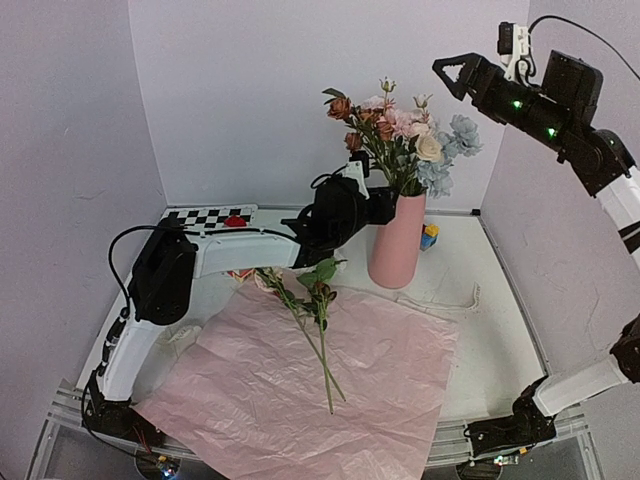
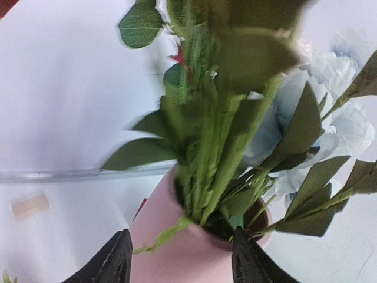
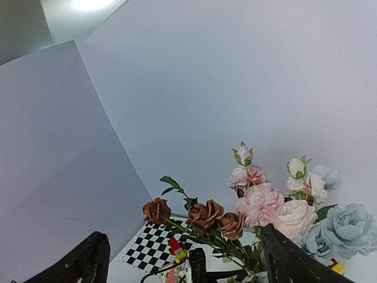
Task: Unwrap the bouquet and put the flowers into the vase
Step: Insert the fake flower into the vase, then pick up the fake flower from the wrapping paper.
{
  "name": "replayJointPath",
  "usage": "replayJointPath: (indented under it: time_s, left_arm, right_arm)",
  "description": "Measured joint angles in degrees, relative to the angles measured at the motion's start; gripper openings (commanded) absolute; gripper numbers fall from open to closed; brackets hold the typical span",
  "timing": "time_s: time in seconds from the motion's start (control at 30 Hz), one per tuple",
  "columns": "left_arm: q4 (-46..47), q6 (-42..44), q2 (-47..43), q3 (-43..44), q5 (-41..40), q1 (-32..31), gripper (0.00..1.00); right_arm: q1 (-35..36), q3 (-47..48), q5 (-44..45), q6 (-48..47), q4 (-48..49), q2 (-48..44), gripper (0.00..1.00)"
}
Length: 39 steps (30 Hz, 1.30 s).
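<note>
Left hand (image 2: 181,244) is released: its fingers (image 2: 115,262) stand apart on either side of the vase's upper wall, and no stem is clamped between them. Whether a finger touches the wall cannot be told. This placement suggests a release position, with the hand low at the mouth so the stems drop inside rather than tip over the rim.

1. Paper (image 1: 250,400). It lies spread flat on the bench (image 1: 480,340), below the left hand and nearer the arm bases. It is open and wraps nothing, so the unwrapping step is judged complete.
2. Vase (image 1: 397,250). It stands upright directly in front of the left hand, beyond the paper's far edge.
3. Flowers (image 1: 400,135). Most stand in the vase, blooms fanning above the left hand and well below the right hand (image 1: 452,78). Their stems crowd the mouth.
4. Stems (image 1: 318,345). At least two leafy flowers lie on the paper, below the left forearm, not yet in the vase. The task is therefore judged nearly done but incomplete.

Arm pose: the left arm reaches forward, forearm roughly level, wrist pointed at the vase neck. The right arm is raised high and right of the blooms, its hand spread wide and empty, looking roughly level across at them, clear of the left arm's work.
</note>
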Motion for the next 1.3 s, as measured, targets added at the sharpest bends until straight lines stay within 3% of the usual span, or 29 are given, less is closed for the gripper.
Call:
replayJointPath:
  time_s: [0.2, 0.57, 0.73, 0.93, 1.3]
  left_arm:
    - [-1.18, -0.81, -8.96, -10.80, -0.58, 0.00, 0.80]
    - [-2.45, -3.93, -34.27, -38.58, -2.17, 0.00, 0.82]
    - [-8.42, -9.41, -43.50, -46.88, -1.97, 0.00, 0.79]
    - [-15.48, -15.48, -48.22, -51.69, -0.51, -0.02, 0.80]
    - [-19.63, -25.87, -48.55, -60.85, 3.56, -0.04, 0.77]
  right_arm:
    - [0.00, -5.63, 0.00, -0.05, -0.76, -3.64, 0.91]
    - [0.00, -22.68, -0.26, -0.54, -5.01, -16.35, 0.91]
    - [0.00, -29.58, -1.58, -0.11, -7.07, -24.91, 0.89]
    - [0.00, -42.82, -5.74, 3.60, -8.76, -31.60, 0.82]
    - [0.00, -65.71, -13.45, 14.55, -3.85, -32.36, 0.66]
